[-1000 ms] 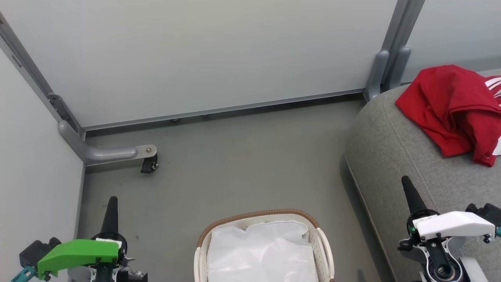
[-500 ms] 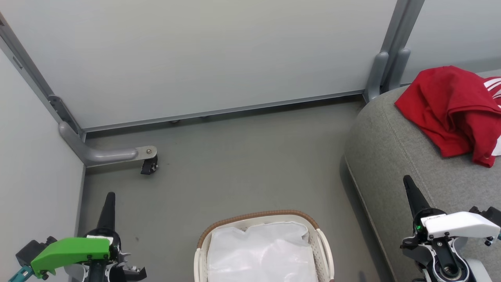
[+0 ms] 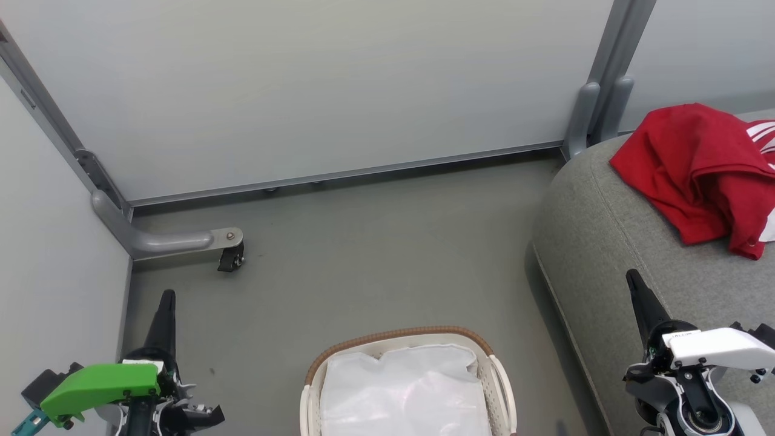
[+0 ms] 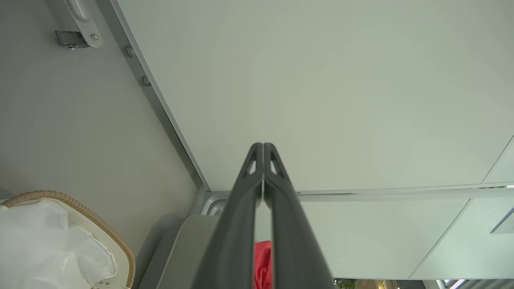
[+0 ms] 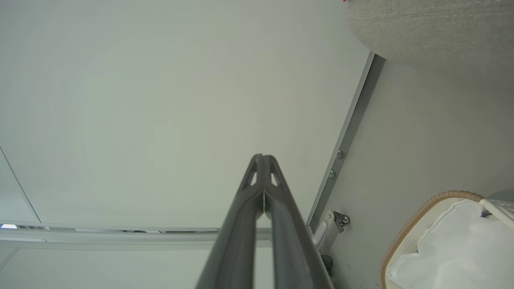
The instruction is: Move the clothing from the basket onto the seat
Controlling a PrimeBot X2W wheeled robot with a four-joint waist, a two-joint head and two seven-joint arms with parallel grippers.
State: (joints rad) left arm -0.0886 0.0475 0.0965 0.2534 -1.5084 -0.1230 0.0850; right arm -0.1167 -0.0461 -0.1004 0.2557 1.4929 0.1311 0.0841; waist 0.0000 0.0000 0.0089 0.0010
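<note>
L tool (image 3: 167, 298) nr partition castor (image 3: 230, 258)

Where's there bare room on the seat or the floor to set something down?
Bare grey seat lies between the clothing and the right gripper, out to its left edge. The floor is open between the basket, the wall panel and the seat. Crowded: the seat's far right, under the clothing.

We see soft red cloth clothing (image 3: 696, 166) on a rough woven seat (image 3: 605, 242), and a perforated plastic basket (image 3: 499, 378).
</note>
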